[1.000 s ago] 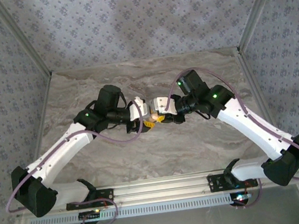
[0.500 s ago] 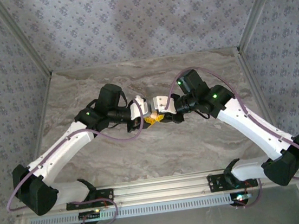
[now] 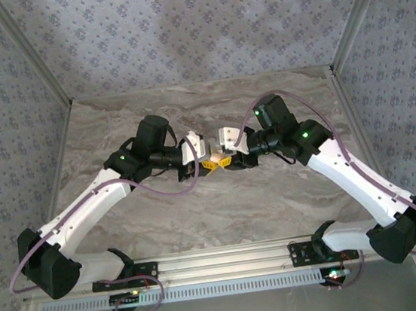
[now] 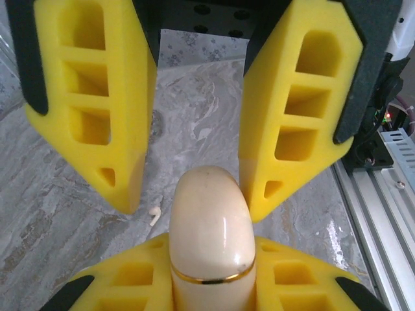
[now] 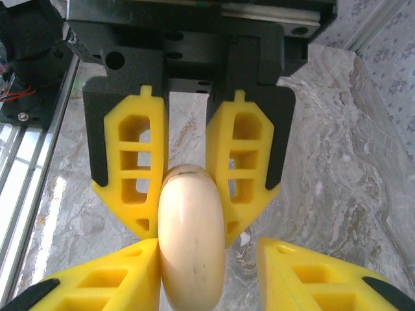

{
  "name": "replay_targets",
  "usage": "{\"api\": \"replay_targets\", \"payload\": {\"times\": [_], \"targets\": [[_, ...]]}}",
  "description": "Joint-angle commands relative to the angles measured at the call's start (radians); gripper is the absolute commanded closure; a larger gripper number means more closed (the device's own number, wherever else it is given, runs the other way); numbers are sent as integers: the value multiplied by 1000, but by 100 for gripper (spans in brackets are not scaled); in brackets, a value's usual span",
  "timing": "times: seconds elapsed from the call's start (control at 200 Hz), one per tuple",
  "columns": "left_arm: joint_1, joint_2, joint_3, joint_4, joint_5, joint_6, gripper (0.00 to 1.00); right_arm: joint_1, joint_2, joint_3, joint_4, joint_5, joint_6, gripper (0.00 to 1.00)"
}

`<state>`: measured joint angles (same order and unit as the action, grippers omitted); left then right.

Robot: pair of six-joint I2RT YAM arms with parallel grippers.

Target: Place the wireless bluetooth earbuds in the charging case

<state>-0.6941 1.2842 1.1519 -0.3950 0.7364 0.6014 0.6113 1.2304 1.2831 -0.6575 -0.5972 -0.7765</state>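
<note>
L gripper (image 5: pixel 191 223) clamps glossy, rounded beige case (image 4: pixel 211 253) w/ gold band. R gripper (image 4: pixel 193 208) jaws apart. Tiny white earbud (image 4: pixel 154 215) on marble table (image 4: pixel 65 220).

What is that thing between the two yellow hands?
The tan charging case. The left hand clamps it, and its tip sits between the right hand's open fingers, seen in the left wrist view.

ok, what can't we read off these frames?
- Charging case interior: both wrist views, its shell hides it; whether anything sits inside, cannot tell.
- Case base: left wrist view, cut off by the bottom edge between the fingers of the left gripper.
- White speck on the table: left wrist view, too small to confirm as an earbud.
- Top view: case too small, crowded by the right gripper.
</note>
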Motion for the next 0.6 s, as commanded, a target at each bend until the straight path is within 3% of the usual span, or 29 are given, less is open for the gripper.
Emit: {"api": "replay_targets", "payload": {"times": [0.0, 0.595], "targets": [[-6, -8, 17, -44, 82, 12, 80, -54, -25, -7, 82, 23, 23, 58], [-5, -8, -1, -27, 90, 3, 81, -103, -52, -38, 148, -22, 72, 57]]}}
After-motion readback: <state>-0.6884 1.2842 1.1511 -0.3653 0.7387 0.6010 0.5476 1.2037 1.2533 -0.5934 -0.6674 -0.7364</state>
